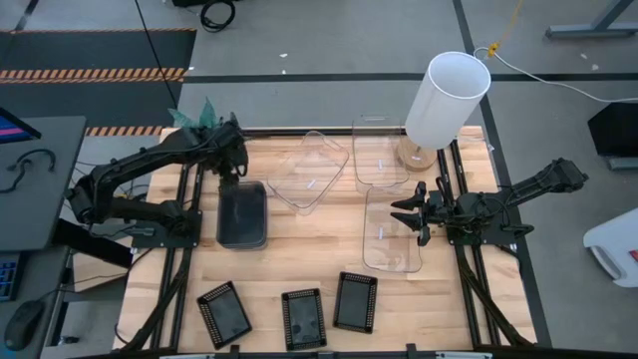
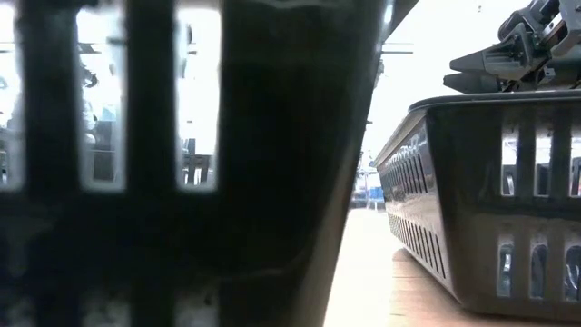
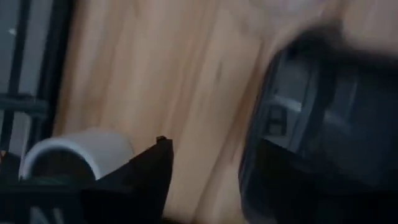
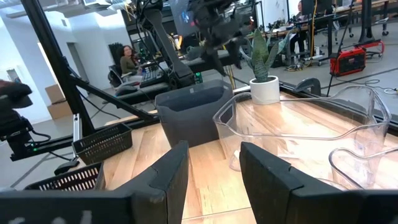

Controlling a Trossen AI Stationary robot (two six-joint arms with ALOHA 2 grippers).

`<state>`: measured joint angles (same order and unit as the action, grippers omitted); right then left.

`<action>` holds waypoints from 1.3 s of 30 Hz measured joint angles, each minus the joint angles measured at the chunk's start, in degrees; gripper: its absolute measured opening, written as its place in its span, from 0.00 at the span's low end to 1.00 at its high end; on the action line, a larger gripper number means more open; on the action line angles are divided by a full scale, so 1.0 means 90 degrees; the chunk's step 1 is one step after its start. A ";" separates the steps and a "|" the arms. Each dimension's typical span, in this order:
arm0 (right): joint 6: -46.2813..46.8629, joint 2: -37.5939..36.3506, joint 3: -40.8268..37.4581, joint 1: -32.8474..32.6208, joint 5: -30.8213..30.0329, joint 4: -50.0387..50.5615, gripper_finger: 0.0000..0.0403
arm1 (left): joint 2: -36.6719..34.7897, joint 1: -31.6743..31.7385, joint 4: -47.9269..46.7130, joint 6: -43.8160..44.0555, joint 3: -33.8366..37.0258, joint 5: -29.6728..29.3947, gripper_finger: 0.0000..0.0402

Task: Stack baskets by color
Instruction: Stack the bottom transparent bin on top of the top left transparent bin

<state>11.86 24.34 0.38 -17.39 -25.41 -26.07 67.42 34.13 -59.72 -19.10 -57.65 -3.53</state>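
The grey stack [image 1: 242, 214] of smoky bins sits on the wooden table [image 1: 299, 269] and serves as the landmark here. The left gripper [image 1: 231, 172] hangs just above the stack's far end; its fingers are spread, and nothing shows in its grip. Close behind that gripper stands a small potted plant [image 1: 199, 115], at the table's far left corner.

Right of the stack lie three clear bins. One [image 1: 309, 168] sits skewed, nearest the stack. A second [image 1: 380, 152] lies beyond it, near the tall white cylinder [image 1: 447, 100]. A third [image 1: 394, 229] lies on the nearer side of the second, and the right gripper [image 1: 411, 211] hovers over its right half with fingers spread, holding nothing.

Nearer the front edge than the stack lie three black mesh trays in a row: a left tray [image 1: 223, 312], a middle tray [image 1: 303, 318] and a right tray [image 1: 355, 301], all apart from each other.

In the low view two of these trays [image 2: 486, 200] fill the frame and block nearly everything behind. In the right wrist view a person [image 4: 129, 61] sits at a desk far beyond the table.
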 joint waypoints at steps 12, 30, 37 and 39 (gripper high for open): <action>0.0000 0.0000 0.0000 0.0001 0.0000 -0.0002 0.37 | -0.0034 -0.0613 0.2806 0.1122 -0.0094 0.1202 0.55; 0.0000 0.0000 -0.0001 0.0000 0.0000 -0.0002 0.37 | 0.0139 -0.2014 0.5273 0.1610 0.0950 0.1185 0.41; 0.0000 0.0002 -0.0002 0.0000 0.0000 -0.0002 0.37 | 0.0202 -0.2641 0.6611 0.1199 0.0936 0.1195 0.37; 0.0000 0.0000 0.0000 0.0001 0.0000 -0.0001 0.37 | 0.0032 -0.2799 0.6625 0.0833 0.0943 0.1186 0.35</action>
<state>11.86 24.34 0.38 -17.38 -25.41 -26.07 67.71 8.94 -0.10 -11.60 -49.17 7.14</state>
